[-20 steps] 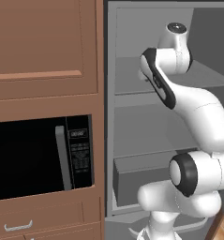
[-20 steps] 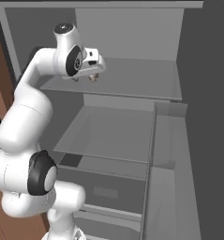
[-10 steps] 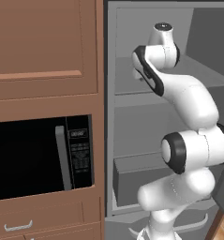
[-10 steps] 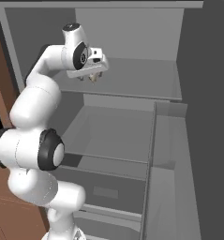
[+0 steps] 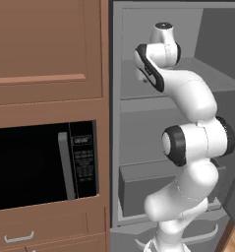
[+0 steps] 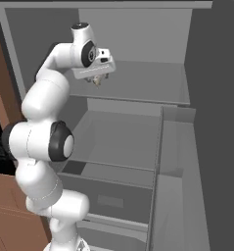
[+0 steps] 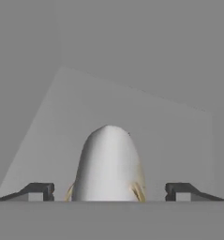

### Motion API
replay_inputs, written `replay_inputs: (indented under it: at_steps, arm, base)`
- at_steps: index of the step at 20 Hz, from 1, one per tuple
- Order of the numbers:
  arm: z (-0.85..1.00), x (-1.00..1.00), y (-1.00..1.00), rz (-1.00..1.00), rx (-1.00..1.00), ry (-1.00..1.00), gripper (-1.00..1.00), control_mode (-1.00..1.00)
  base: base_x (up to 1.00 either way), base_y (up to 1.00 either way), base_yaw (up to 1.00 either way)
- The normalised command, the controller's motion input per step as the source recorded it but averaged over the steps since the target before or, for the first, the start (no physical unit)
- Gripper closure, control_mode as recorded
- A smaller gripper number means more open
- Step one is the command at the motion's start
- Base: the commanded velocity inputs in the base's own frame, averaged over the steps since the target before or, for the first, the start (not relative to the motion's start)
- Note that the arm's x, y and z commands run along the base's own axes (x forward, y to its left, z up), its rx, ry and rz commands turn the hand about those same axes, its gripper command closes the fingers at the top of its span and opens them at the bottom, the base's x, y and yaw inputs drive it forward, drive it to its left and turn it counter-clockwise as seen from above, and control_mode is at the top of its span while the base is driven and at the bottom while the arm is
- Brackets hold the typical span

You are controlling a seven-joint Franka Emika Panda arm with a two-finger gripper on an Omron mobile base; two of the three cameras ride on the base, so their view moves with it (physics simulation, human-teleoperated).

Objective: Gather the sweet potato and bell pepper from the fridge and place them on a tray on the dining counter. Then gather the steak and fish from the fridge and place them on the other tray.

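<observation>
Grey fridge interior, door open; upper shelf carries the target. Claw hangs just over this shelf, jaws spread wide, nothing held. Hand view: fish lies between the fingertips, well clear of both, pale rounded body with yellowish fins. Judgement: likely light, slick, tapered. Take it across mid-body, not the narrow end.

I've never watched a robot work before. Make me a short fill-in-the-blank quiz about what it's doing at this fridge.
1. The gripper hangs over the fridge's top ____.
2. In the hand view, the pale fish lies ____ the two fingertips.
3. The fingers are ____ touching the fish.
4. Left of the fridge, built into the wooden cabinet, sits a black ____.

Missing words: shelf; between; not; microwave
</observation>
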Motion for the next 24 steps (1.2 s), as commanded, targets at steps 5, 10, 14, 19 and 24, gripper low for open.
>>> replay_inputs:
  at_steps: [5, 10, 14, 19, 24]
  arm:
    - [-0.63, -0.39, 0.00, 0.00, -0.04, 0.00, 1.00, -1.00]
    - [-0.14, -0.92, -0.05, -0.04, 0.00, -0.07, 1.00, -1.00]
    - [0.10, -1.00, -0.15, -0.04, 0.00, -0.12, 1.00, -1.00]
    - [0.24, -1.00, -0.02, -0.03, 0.00, -0.03, 1.00, -1.00]
    - [0.15, -1.00, 0.00, -0.01, 0.00, 0.00, 1.00, -1.00]
  base:
    - [0.00, 0.00, 0.00]
    - [0.00, 0.00, 0.00]
    - [0.00, 0.00, 0.00]
    - [0.00, 0.00, 0.00]
    - [0.00, 0.00, 0.00]
